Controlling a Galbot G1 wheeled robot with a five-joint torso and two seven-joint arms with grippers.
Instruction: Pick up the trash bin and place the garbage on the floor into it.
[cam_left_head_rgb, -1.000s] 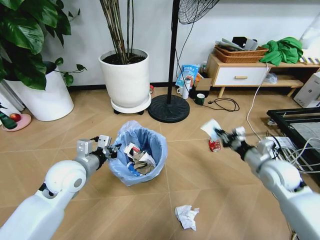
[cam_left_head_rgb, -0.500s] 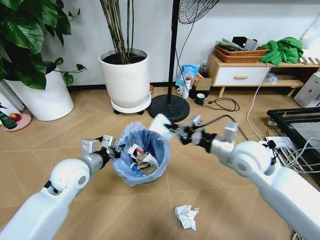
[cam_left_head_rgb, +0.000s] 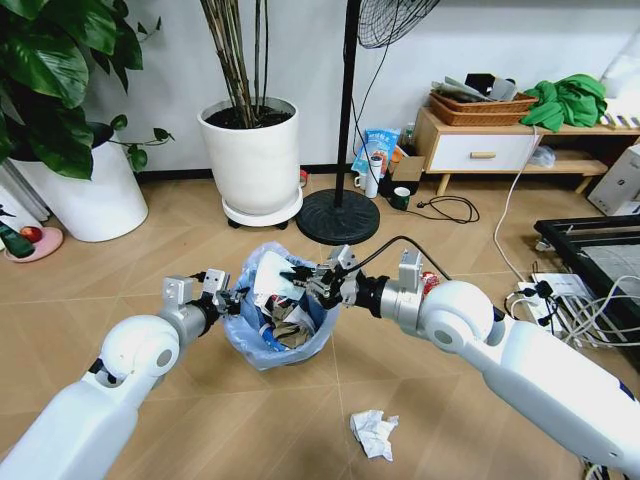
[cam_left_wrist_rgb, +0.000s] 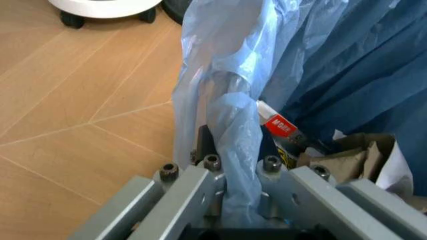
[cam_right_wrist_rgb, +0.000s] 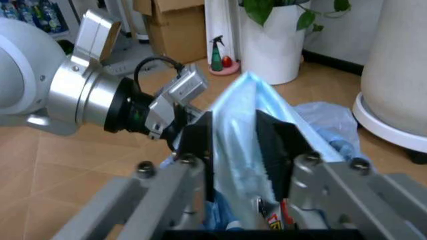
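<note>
At the near-left edge of the trash bin (cam_left_head_rgb: 277, 310), the left gripper (cam_left_head_rgb: 226, 297) has its jaws clamped on a fold of the light-blue liner bag (cam_left_wrist_rgb: 230, 125) bunched between them, as the left wrist view shows. The rim would probably be a sounder place to hold: the bin looks light and stiff enough to lift by one edge, whereas the thin, crinkly, slick bag would likely slide or tear if it took the load alone. The bin is small, round and dark under the puffed-up blue plastic, and it sits on the floor (cam_left_head_rgb: 120, 260) in front of the white plant pot (cam_left_head_rgb: 251, 155) and the fan base (cam_left_head_rgb: 337, 217). Inside lie crumpled paper, brown scraps and a red-labelled wrapper.

Over the bin's mouth, the right gripper (cam_left_head_rgb: 312, 281) holds a pale blue packet (cam_right_wrist_rgb: 247, 130), its fingers opening to release the flat, soft, flimsy piece; a pinch across the middle seems enough for something so light.

Further right, a crushed red can (cam_left_head_rgb: 431, 282) peeks out behind the right arm. A crumpled white paper wad (cam_left_head_rgb: 373, 433) lies on the boards nearer the robot, well apart from the bin; it should squash easily under any grasp
</note>
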